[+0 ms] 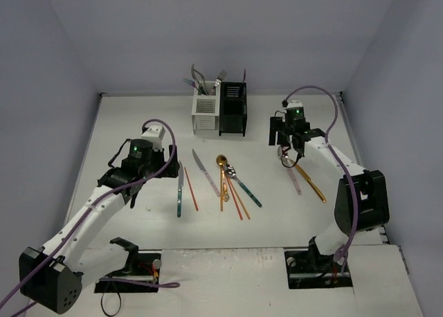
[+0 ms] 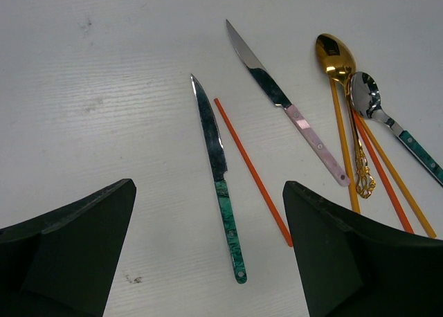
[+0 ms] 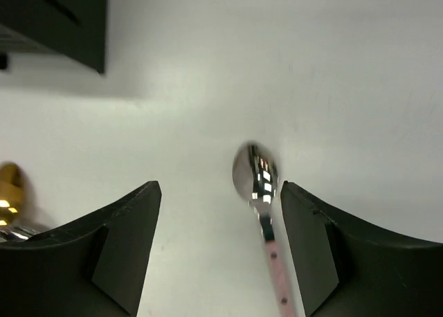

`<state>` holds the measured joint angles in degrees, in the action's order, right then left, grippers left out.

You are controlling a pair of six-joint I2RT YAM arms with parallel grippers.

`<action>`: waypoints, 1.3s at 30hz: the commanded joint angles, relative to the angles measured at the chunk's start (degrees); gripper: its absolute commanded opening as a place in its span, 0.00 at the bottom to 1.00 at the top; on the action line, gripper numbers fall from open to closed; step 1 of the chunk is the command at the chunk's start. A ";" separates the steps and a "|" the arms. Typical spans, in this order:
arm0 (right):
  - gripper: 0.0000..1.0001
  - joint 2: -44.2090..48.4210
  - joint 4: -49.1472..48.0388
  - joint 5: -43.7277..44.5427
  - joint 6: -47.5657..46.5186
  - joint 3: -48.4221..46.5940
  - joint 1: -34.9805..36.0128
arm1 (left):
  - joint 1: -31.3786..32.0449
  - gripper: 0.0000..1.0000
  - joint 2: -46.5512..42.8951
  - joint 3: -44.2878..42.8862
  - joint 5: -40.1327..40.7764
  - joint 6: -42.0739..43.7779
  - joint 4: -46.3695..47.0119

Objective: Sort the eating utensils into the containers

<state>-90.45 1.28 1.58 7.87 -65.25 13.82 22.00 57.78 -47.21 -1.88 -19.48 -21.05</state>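
Hovers spread and empty with left gripper (image 2: 208, 192) above the flat teal-handled knife (image 2: 216, 161) just beside an orange chopstick (image 2: 252, 171), right gripper (image 3: 220, 189) likewise above the pink-handled spoon (image 3: 255, 175); risks pinching chopstick too.

The left pincer (image 2: 208, 185) is held spread wide and empty, its arm stretched low and forward. The right pincer (image 3: 220, 185) is likewise parted, nothing gripped, pointed downward from a bent arm.

Bright, even overhead light is seen throughout. A soft shadow is cast beside the black caddy (image 3: 52, 19). Glare is caught on the spoon (image 3: 255, 177), which is slightly blurred.
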 commanded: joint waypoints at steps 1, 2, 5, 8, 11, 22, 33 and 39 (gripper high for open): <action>0.68 3.15 6.10 3.26 8.75 6.66 -0.41 | -0.42 0.86 1.03 0.57 -0.37 1.81 5.16; 0.69 3.35 6.56 3.15 9.89 7.91 -0.47 | -0.47 0.86 1.33 0.79 -0.30 1.81 5.46; 0.71 2.78 7.60 3.08 12.13 10.31 -0.90 | -0.47 0.86 1.88 1.46 -0.18 1.78 6.27; 0.72 1.32 8.68 3.32 13.20 11.92 -1.66 | -0.47 0.86 2.23 1.59 -0.24 1.81 6.70; 0.72 0.02 9.01 4.16 13.74 12.61 -2.31 | -0.47 0.86 2.42 1.52 -0.14 1.90 6.74; 0.68 -8.55 9.00 2.97 9.67 8.40 -3.18 | -0.47 0.85 3.03 1.35 0.20 1.98 6.32; 0.14 -12.82 9.09 -2.71 9.02 7.28 -2.92 | -0.47 0.86 3.09 1.16 0.56 2.08 5.85; 0.00 -10.76 9.13 -4.41 10.12 5.57 -1.61 | -0.47 0.86 2.95 1.16 0.61 2.03 5.76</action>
<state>-101.27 7.89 0.20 16.82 -58.38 10.98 22.00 61.08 -44.45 -1.64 -18.17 -17.69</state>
